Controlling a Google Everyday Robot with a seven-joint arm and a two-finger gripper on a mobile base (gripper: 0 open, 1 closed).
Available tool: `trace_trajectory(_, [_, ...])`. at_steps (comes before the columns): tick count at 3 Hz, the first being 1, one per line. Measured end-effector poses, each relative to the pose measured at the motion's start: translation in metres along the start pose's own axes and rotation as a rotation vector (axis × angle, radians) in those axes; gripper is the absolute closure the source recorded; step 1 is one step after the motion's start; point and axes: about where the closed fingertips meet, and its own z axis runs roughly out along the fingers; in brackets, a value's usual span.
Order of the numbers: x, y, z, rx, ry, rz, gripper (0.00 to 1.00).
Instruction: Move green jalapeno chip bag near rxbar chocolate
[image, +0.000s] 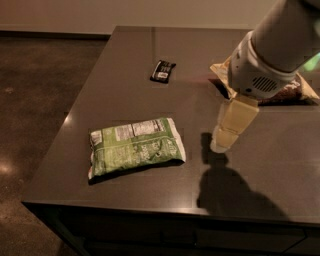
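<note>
Blocky cream hand (220, 143) hangs near crinkly green bag (136, 146).

My arm (280, 45) runs off the top-right corner and covers most of the brown chip bag (298, 95), so only its edges poke out. My gripper (221, 144) hangs over the table (125, 75), whose right side is cut off. The print on the rxbar chocolate (163, 71) is too tiny to read.

tbl (125, 90), grn bag (135, 146), rxbar (163, 70), chips (296, 93), hand (220, 145) above
</note>
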Motion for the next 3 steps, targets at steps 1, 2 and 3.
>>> trace_trajectory(1, [-0.034,0.013,0.029,-0.036,-0.045,-0.042,0.00])
trace_trajectory(2, [-0.061,0.025,0.054,-0.074,-0.068,-0.074,0.00])
trace_trajectory(3, [-0.088,0.032,0.076,-0.091,-0.078,-0.102,0.00])
